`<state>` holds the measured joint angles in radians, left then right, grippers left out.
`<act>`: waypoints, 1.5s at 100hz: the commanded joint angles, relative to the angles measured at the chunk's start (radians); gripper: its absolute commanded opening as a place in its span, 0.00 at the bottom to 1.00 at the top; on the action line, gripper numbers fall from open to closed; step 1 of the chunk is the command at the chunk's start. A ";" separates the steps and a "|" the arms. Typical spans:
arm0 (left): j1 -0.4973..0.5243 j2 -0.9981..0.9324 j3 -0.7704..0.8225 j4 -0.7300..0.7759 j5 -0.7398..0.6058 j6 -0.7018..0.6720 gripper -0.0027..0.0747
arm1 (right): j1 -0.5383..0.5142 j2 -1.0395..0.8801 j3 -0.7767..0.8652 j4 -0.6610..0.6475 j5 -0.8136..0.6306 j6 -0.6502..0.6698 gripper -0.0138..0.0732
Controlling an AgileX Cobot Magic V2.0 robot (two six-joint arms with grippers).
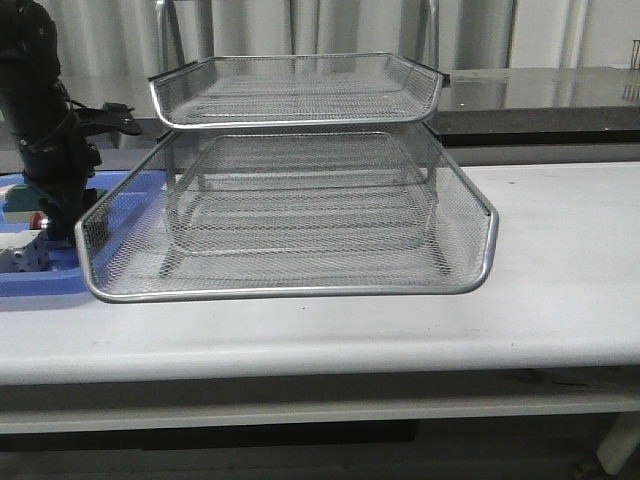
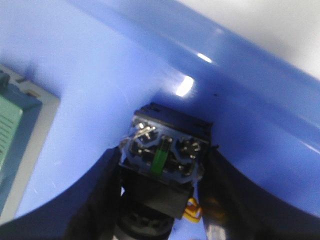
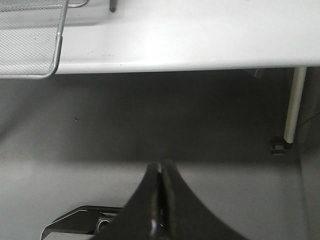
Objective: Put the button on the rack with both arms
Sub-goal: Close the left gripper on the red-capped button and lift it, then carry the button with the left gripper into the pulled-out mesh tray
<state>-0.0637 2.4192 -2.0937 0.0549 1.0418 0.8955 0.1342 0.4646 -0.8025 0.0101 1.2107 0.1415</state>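
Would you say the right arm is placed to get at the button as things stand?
Probably not. The right gripper hangs shut above table height, off the front. The button sits between the left gripper fingers in the blue tray, beyond the rack.

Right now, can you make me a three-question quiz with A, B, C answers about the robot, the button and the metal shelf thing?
1. Where is the button?
A. on the top shelf of the rack
B. between the left gripper's fingers, over the blue tray
C. on the floor

2. What colour is the tray beside the rack?
A. blue
B. red
C. yellow

3. How are the right gripper's fingers?
A. wide open
B. holding a block
C. pressed shut with nothing in them

Answers:
1 B: the left gripper has a finger on each side of the button above blue plastic.
2 A: it is blue next to the silver rack.
3 C: the right gripper shows its fingers together, off the table edge.
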 commanded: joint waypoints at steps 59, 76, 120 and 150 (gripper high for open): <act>0.002 -0.154 -0.329 -0.071 0.233 -0.223 0.15 | -0.003 0.010 -0.034 -0.010 -0.049 -0.004 0.08; 0.002 -0.217 -0.324 -0.071 0.233 -0.276 0.15 | -0.003 0.010 -0.034 -0.010 -0.049 -0.004 0.08; 0.000 -0.508 -0.049 -0.094 0.233 -0.422 0.15 | -0.003 0.010 -0.034 -0.010 -0.049 -0.004 0.08; -0.027 -0.719 0.198 -0.314 0.233 -0.431 0.15 | -0.003 0.010 -0.034 -0.010 -0.049 -0.004 0.08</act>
<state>-0.0663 1.7978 -1.9187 -0.1876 1.2584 0.4778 0.1342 0.4646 -0.8025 0.0101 1.2107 0.1415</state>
